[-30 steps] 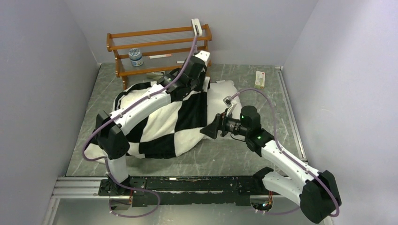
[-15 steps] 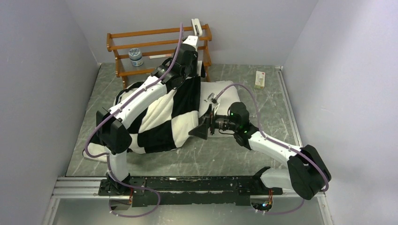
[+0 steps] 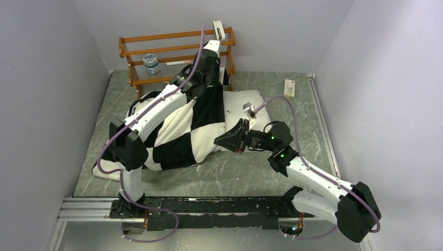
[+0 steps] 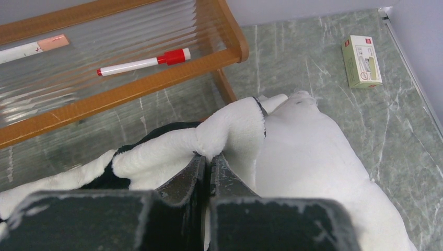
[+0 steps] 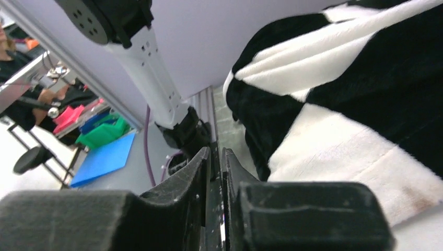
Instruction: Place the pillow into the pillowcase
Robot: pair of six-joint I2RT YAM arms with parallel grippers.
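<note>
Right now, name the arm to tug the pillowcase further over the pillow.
Left, probably: the left pincer is shut on the pillowcase hem beside the bare pillow; the right pincer lies beside the cloth.

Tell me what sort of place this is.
Probably a robotics lab test cell: left arm and right arm bolted to a metal rail, marble-look table boxed in by plain grey panels, wooden rack holding staged props like a marker.

box (image 4: 362, 61): red mark at one corner, print too small to read
marker (image 4: 141, 63): nothing legible
jar (image 3: 151, 63): label blurred
</note>
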